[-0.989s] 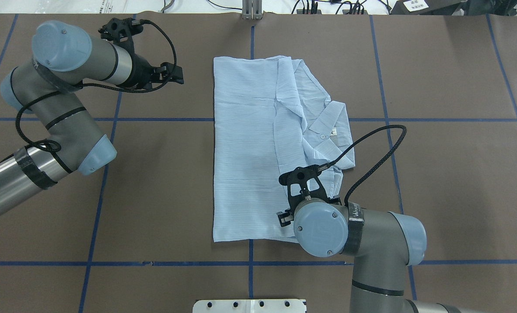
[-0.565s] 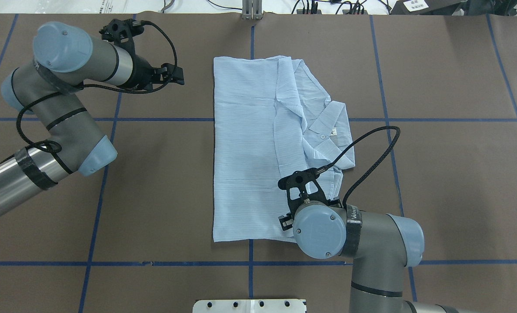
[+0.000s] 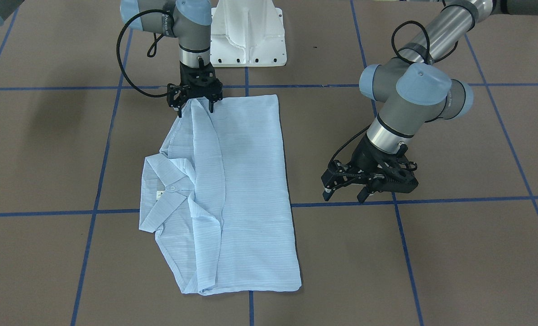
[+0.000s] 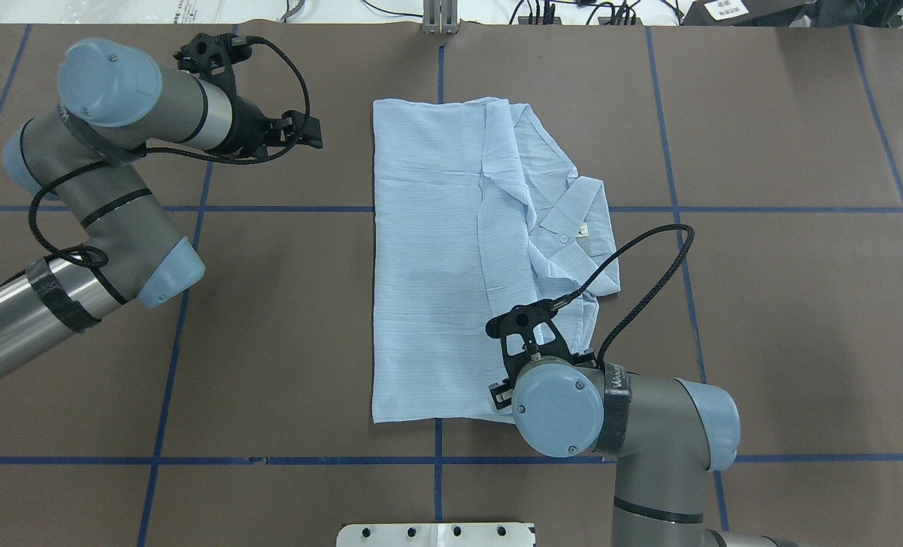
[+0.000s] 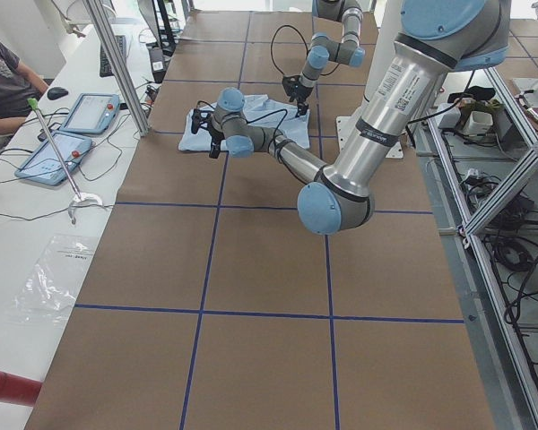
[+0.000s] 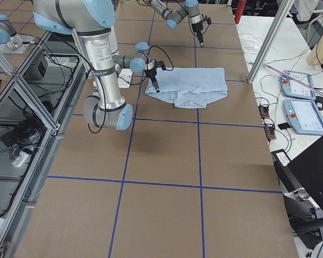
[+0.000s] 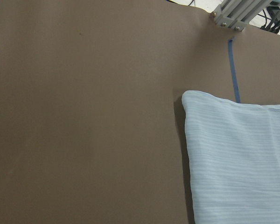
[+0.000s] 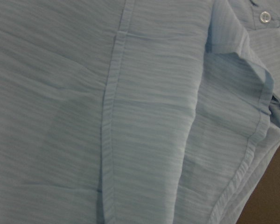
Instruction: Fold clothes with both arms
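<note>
**Right wrist drawn back at the shirt's near corner**

Since the frame one second back, the right arm [image 4: 648, 425] has pulled its wrist slightly toward the robot's base. The loop of its black cable [image 4: 648, 266] has also drawn in. I see no change in the left arm [image 4: 94, 197] or the shirt [image 4: 436, 258].

1. Table [image 4: 762, 304]: a brown surface divided by blue tape lines [image 4: 269, 209].
2. Left arm: it enters from the robot's left with the elbow bent. Its wrist is over bare table, beside the shirt's far left corner.
3. Right arm: it reaches over the shirt's near right corner with the wrist pointing straight down.
4. Shirt: it lies flat at the table's centre, folded lengthwise into a long rectangle. The folded-in front panels and sleeve cloth are on the robot's right side. My left wrist view shows only its far corner. My right wrist view is filled with cloth and a seam.
5. Left gripper [image 3: 343, 195]: the jaws are spread wide over bare table, apart from the shirt.
6. Right gripper [image 3: 195, 107]: the jaws are spread wide, with one fingertip on each side of the folded edge at the near corner. I cannot tell whether the tips touch the cloth.
7. Collar [image 4: 580, 209]: it is spread toward the robot's right, past the shirt's long edge.
8. Neck label [image 4: 584, 230]: it sits inside the collar.
9. Button [image 8: 265, 17]: it is small and white, just beside the label.
</note>
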